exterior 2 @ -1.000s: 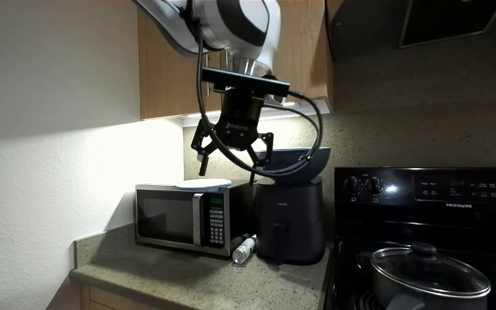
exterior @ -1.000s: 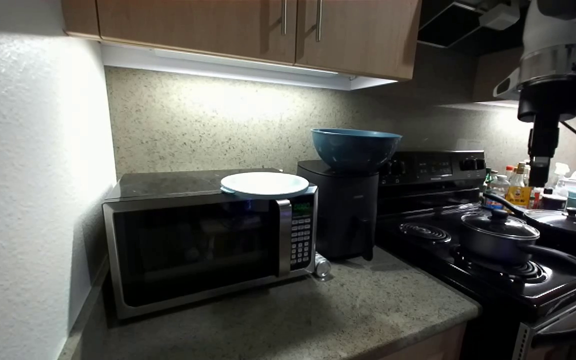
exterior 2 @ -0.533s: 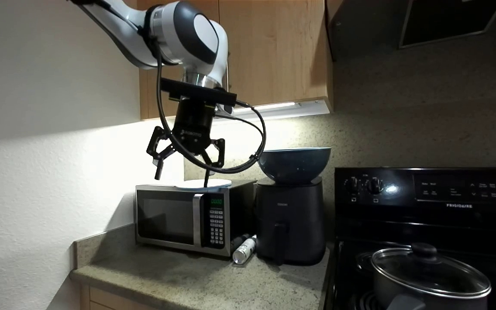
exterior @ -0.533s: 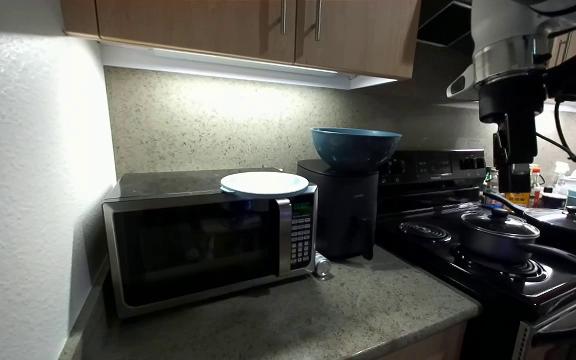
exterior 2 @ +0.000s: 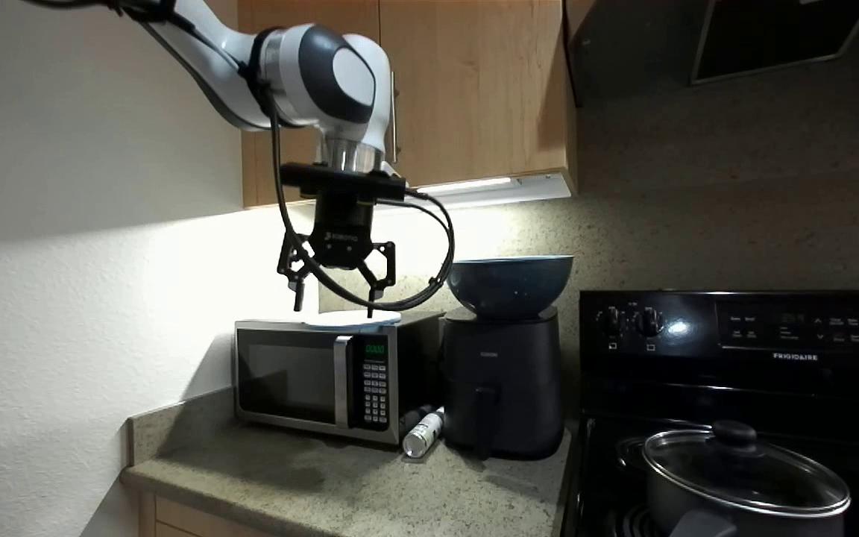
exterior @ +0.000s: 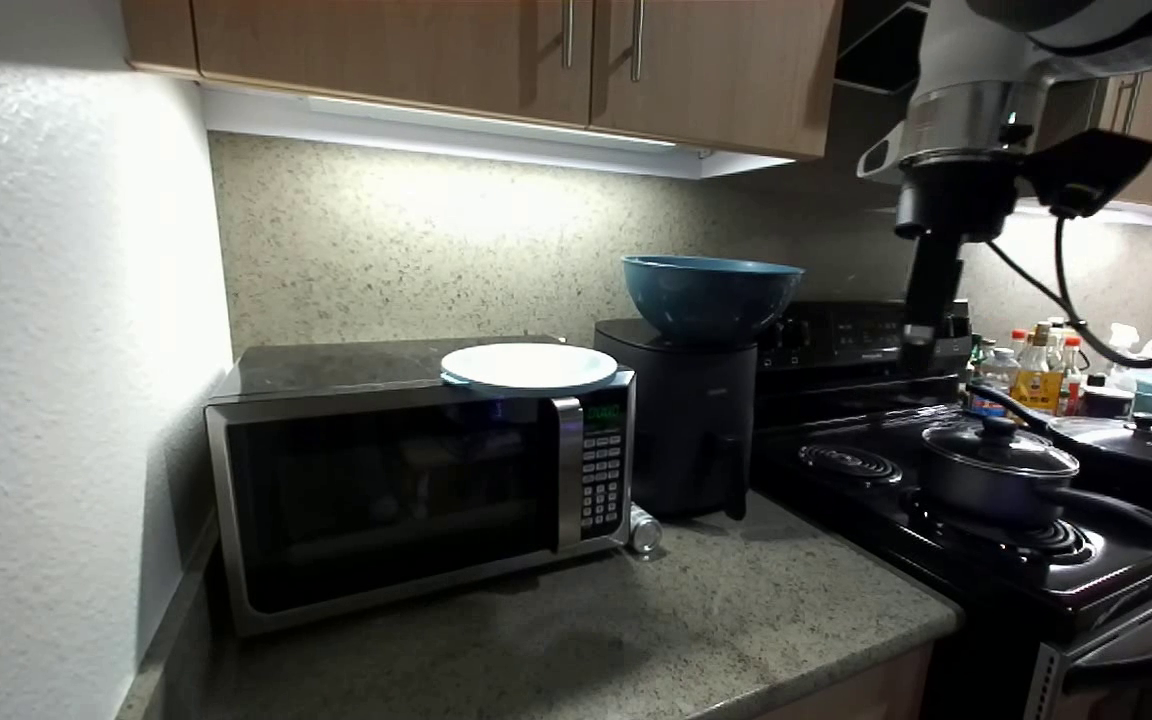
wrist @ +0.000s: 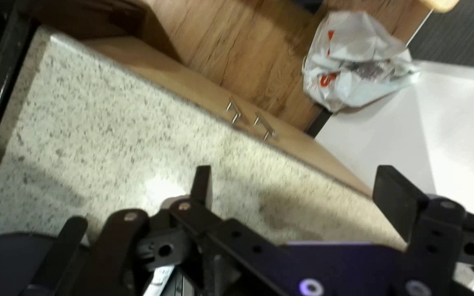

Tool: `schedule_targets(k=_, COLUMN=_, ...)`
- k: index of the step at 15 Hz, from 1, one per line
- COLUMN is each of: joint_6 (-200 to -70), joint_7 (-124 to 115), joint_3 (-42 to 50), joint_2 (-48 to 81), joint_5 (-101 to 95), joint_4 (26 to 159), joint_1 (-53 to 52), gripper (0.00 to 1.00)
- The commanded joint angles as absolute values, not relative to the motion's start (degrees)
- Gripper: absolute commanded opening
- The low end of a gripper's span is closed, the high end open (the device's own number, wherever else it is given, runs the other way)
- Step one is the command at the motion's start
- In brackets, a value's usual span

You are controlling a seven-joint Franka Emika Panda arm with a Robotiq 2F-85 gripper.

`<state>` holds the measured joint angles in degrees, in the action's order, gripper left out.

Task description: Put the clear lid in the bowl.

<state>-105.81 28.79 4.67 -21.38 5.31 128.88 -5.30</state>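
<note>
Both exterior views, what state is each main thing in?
Pincer, open, nothing gripped
Clear lid, flat on the microwave
Bowl, upright on the air fryer
Microwave, shut, display lit
Air fryer, shut
White cylinder, on its side
Saucepan, lidded
Under-cabinet light, on
Cabinet doors, shut

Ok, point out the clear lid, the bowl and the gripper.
Clear lid point(exterior: 530, 366), in an exterior view: its pale upper face.
Bowl point(exterior: 711, 300), in an exterior view: its outer wall.
Gripper point(exterior 2: 335, 309), in an exterior view: the gap midway between its fingertips.
</note>
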Motion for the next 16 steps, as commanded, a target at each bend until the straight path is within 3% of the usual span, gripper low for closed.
schedule_targets(k=1, joint_6=-122.1, joint_7=23.2, joint_3=1.7, joint_2=-14.9, joint_5=10.4, joint_4=127.3, joint_1=-6.9, gripper=1.00)
schedule_targets(k=3, joint_6=-132.1, joint_7=21.5, joint_3=0.8, joint_2=-12.8, joint_5=12.0, joint_4=128.1, joint_1=-7.3, gripper=1.00)
schedule_targets(k=4, joint_6=-126.1, joint_7=23.1, joint_3=1.1, joint_2=-15.1, joint_5=10.2, joint_4=128.4, joint_1=-7.0, gripper=1.00)
schedule_targets(k=11, joint_6=-133.8, joint_7=19.4, joint_3=-0.5, joint_2=-11.8, joint_5=12.3, joint_4=128.1, joint_1=-7.8, gripper=1.00)
schedule_targets(k=16, joint_6=-152.9, joint_7=8.2, joint_3=-5.5, joint_2=-9.9, joint_5=11.8, joint_4=129.6, joint_1=-9.3, gripper=1.00)
